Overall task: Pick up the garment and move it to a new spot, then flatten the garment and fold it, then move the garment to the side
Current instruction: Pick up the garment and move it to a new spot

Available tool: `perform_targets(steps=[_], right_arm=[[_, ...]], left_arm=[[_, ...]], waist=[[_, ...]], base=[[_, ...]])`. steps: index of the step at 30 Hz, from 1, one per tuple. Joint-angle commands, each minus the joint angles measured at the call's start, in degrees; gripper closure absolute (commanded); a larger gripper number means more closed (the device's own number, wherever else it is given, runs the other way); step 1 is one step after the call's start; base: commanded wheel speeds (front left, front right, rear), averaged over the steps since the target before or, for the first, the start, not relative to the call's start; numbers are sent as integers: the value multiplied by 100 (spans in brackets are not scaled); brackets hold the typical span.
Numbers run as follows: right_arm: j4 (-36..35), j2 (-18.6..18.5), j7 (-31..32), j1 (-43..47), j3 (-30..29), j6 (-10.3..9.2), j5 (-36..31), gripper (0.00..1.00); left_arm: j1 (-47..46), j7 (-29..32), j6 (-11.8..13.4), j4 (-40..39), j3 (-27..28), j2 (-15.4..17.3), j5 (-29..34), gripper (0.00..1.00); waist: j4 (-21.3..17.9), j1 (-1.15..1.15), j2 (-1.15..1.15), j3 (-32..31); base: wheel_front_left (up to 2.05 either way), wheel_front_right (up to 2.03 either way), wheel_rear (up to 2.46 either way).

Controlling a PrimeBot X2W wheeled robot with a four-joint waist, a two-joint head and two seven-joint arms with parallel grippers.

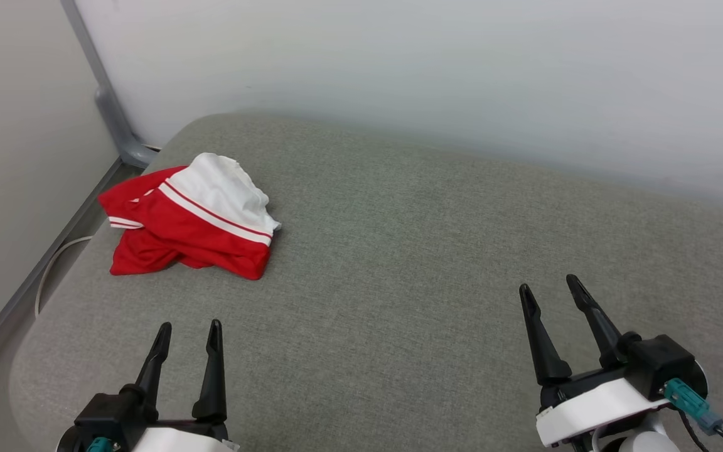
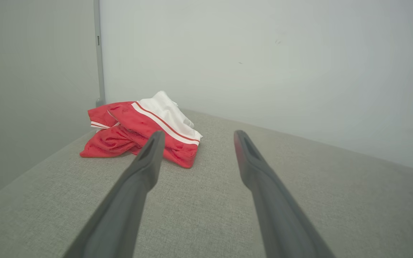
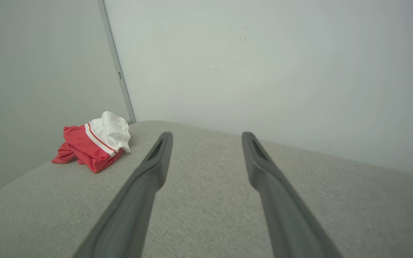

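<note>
Bare test room: plain white walls (image 1: 399,63), grey upholstered surface (image 1: 399,263).

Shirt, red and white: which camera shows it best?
The head view: the shirt lies crumpled, whole and unobstructed on the grey cushion. The left wrist view shows it larger, but one of the fingers overlaps its near edge. The right wrist view shows it small, side-on.
</note>
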Motion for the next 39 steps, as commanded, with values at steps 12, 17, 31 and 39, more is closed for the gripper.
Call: perform_targets(steps=[12, 17, 31, 39], right_arm=[[46, -3, -12, 108, 49, -4, 53, 0], [37, -3, -12, 98, 46, -4, 22, 0], [-87, -3, -12, -339, -78, -4, -522, 0], [-242, -64, -7, -605, -275, -4, -821, 0]], left_arm=[[150, -16, -35, -44, -58, -5, 66, 0], [151, -16, -52, -106, -41, -5, 40, 0], [-1305, 9, -119, 1085, 280, 340, -151, 0], [-3090, 1206, -148, 1798, -349, 1635, -1138, 0]], waist=[[270, 0, 0, -87], [245, 0, 0, -66], [-239, 0, 0, 1106], [-537, 0, 0, 2170]], base=[[0, 0, 0], [0, 0, 0], [0, 0, 0], [0, 0, 0]])
